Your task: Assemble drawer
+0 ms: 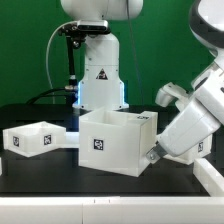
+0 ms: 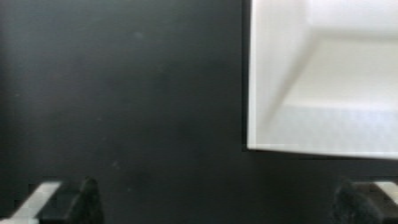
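Note:
The white drawer casing (image 1: 115, 140) stands in the middle of the black table, open side up, with a square tag on its front. One small white tray (image 1: 35, 137) lies at the exterior view's left, apart from the casing. A second tray is at the right, partly behind my gripper. My gripper (image 1: 156, 154) is low at the casing's lower right corner, close to its side wall. In the wrist view the gripper (image 2: 217, 202) is open and empty over the dark table. Its fingers (image 2: 63, 200) are spread wide, and a white casing wall (image 2: 329, 80) shows beyond them.
The robot's white base (image 1: 100, 75) stands behind the casing, with a black stand and cables (image 1: 66, 60) beside it. The table's white front edge (image 1: 100, 210) runs along the bottom, and a pale raised edge (image 1: 207, 178) lies at the right.

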`<action>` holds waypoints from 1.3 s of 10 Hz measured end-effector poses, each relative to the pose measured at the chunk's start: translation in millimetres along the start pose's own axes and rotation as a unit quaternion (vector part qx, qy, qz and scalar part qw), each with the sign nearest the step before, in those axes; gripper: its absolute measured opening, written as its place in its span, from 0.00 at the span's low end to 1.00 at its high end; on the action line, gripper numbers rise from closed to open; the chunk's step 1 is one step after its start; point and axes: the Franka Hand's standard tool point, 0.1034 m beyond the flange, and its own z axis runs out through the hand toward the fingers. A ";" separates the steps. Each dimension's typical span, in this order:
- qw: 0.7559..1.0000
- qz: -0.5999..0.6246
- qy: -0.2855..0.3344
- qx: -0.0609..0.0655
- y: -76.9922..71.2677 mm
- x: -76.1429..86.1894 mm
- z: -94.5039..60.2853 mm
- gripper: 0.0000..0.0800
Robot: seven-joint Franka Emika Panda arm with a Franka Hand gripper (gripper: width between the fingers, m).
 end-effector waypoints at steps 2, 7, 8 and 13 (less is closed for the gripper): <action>0.999 0.021 -0.024 0.012 9.4 -2.6 8.9 0.81; 0.998 0.022 -0.057 0.011 7.1 0.5 14.5 0.81; 0.998 0.025 -0.062 0.013 7.3 -3.0 19.8 0.81; 0.997 0.042 -0.071 0.012 9.3 -9.6 20.8 0.81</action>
